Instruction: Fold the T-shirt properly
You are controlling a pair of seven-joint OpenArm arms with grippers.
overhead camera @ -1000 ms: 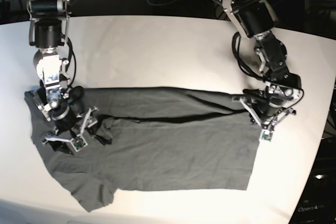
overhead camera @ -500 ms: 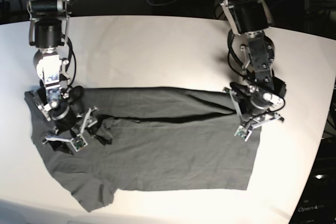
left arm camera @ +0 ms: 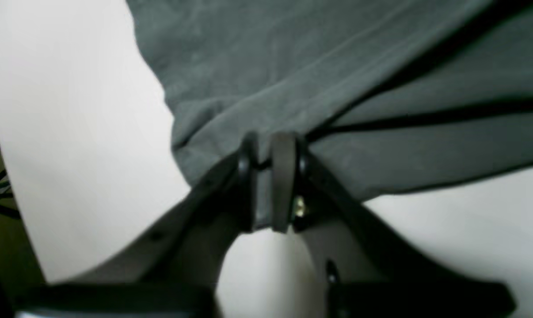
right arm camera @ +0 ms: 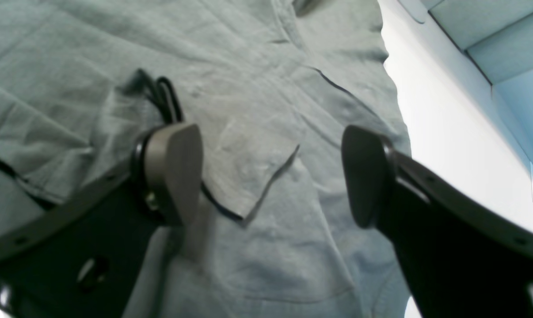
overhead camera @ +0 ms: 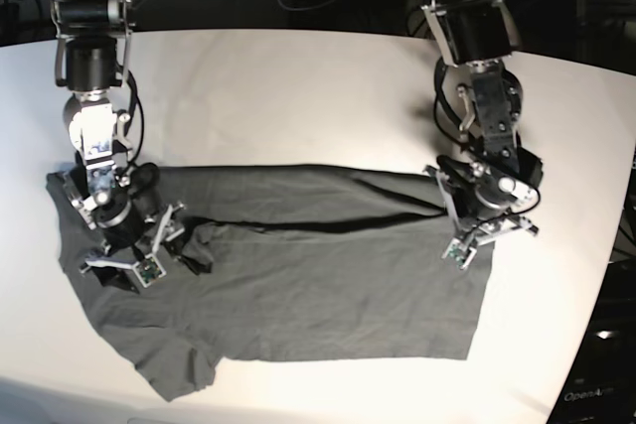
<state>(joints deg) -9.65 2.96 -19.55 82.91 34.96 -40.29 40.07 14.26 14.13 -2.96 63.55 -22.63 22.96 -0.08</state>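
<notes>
While the plain dark grey cotton T-shirt (overhead camera: 298, 275) lay spread lengthwise across my white tabletop (overhead camera: 288, 96), one long fold already ran along its far side, and the cloth was wrinkled and bunched at the end under my right arm. My left gripper (left arm camera: 270, 176) sat at the hem corner on the base view's right, its pads nearly together; I could not tell for sure whether they had any of the grey fabric pinched between them. My right gripper (right arm camera: 271, 176) hovered low over the rumpled sleeve end with its jaws standing wide apart and nothing between them, one dark pad (right arm camera: 173, 170) close above a crease. I judged the fold to be only partly done, with the near long edge not yet brought over. The risk I saw was on the left side: if no cloth was held between the pads, any pull across the table would leave the corner behind. A second risk was uneven tension, should only one end be gripped; dragging from that corner alone could skew the folded band and deepen the wrinkles near the sleeve. The right jaws, closing where they hung, could also gather several layers at once.
</notes>
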